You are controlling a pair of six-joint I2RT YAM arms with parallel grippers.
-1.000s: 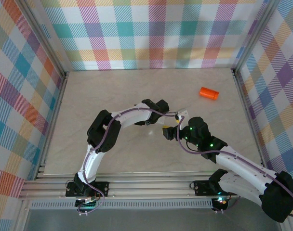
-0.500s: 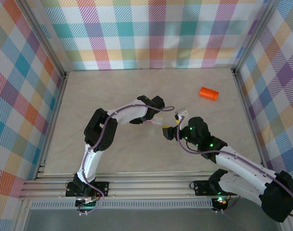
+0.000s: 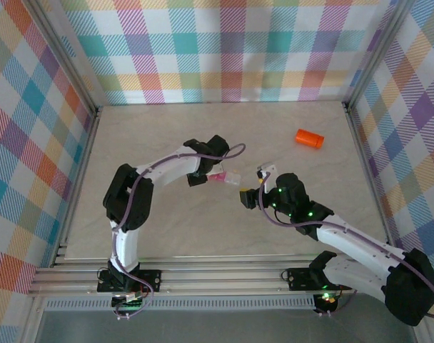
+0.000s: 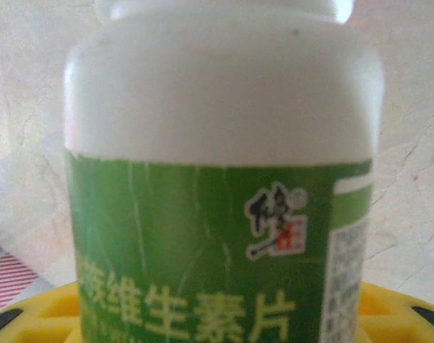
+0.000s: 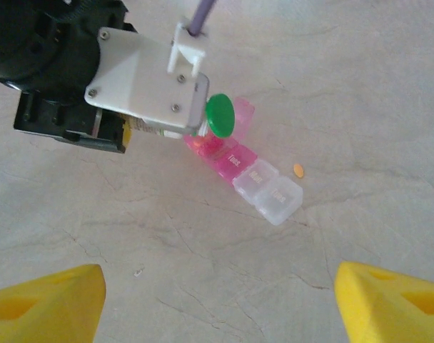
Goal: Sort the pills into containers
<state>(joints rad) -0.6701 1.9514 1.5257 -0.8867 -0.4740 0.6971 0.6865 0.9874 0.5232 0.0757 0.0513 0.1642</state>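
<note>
My left gripper [image 4: 224, 325] is shut on a white bottle [image 4: 224, 107] with a green label, its yellow fingers [image 4: 38, 314] at either side. In the right wrist view that bottle's green cap [image 5: 219, 115] is on and hangs over the pink end of a pill organiser strip [image 5: 263, 187], part pink and part clear. One small orange pill [image 5: 298, 170] lies on the table beside the strip. My right gripper [image 5: 217, 304] stands open above bare table, short of the strip. From above, the left gripper [image 3: 205, 174] and right gripper [image 3: 254, 184] flank the strip [image 3: 226, 176]. An orange vial [image 3: 309, 138] lies at the back right.
The marble-patterned table [image 3: 167, 136] is walled on three sides by checked panels with metal rails [image 3: 80, 171]. A purple cable [image 3: 235, 151] loops off the left wrist. A tiny pale fleck [image 5: 139, 271] lies on the table near my right fingers.
The left arm has drawn back to the left with the bottle, away from the right gripper, uncovering the pill organiser strip. The right arm has barely moved.
</note>
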